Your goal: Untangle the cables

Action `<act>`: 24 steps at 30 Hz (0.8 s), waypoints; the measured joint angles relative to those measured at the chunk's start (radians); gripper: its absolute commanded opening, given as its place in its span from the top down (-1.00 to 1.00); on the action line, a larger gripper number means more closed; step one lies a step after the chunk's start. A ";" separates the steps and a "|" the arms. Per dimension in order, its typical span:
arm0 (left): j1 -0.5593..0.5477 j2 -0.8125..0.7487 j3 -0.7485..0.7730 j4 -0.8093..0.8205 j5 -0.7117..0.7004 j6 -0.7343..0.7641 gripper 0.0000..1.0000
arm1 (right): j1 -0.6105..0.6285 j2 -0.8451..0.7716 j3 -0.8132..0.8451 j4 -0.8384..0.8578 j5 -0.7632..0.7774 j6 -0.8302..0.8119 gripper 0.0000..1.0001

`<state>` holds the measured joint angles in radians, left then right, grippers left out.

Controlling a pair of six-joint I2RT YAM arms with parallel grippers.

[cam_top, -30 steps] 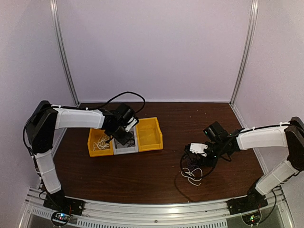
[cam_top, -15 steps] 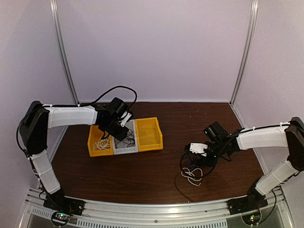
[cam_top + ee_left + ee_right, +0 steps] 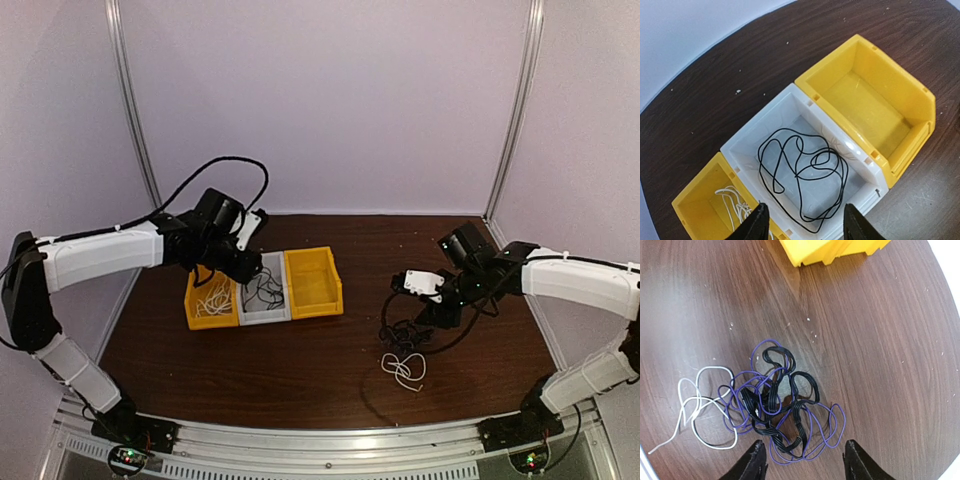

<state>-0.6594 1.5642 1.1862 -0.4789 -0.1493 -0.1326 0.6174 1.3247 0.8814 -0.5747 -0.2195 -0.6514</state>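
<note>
A thin black cable (image 3: 802,175) lies in loose loops inside the white middle bin (image 3: 759,124). White cables (image 3: 732,200) sit in the left yellow bin (image 3: 697,197). My left gripper (image 3: 807,222) hangs open above these bins, holding nothing. On the table to the right lies a tangle (image 3: 780,400) of a black flat cable and a purple cable, with a white cable (image 3: 705,407) looped at its near side. My right gripper (image 3: 805,460) hovers open just above that tangle (image 3: 405,335), apart from it.
The right yellow bin (image 3: 867,105) is empty. All three bins stand in a row at the table's left middle (image 3: 265,295). A corner of that yellow bin (image 3: 835,250) shows beyond the tangle. Enclosure walls and posts ring the table.
My left gripper has opened and pulled up and back to the left, leaving the black cable in the white bin. My right arm has lifted slightly over the tangle.
</note>
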 measured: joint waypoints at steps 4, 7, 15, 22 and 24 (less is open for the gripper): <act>0.000 -0.145 -0.117 0.143 0.117 0.006 -0.06 | 0.000 -0.043 0.024 -0.037 -0.054 -0.013 0.11; -0.001 -0.293 -0.235 0.306 0.253 0.003 -0.04 | 0.000 -0.050 0.024 -0.060 -0.101 -0.032 0.18; -0.007 -0.388 -0.320 0.548 0.406 0.003 0.00 | 0.000 -0.014 0.022 -0.089 -0.198 -0.079 0.29; -0.013 -0.322 -0.320 0.550 0.435 0.007 0.01 | 0.098 -0.013 -0.032 -0.119 -0.254 -0.125 0.10; -0.015 -0.316 -0.320 0.544 0.441 0.010 0.01 | 0.123 -0.008 -0.050 -0.132 -0.267 -0.131 0.09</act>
<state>-0.6743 1.2480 0.8661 0.0647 0.2913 -0.1226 0.7403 1.3170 0.8310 -0.7063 -0.4866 -0.7826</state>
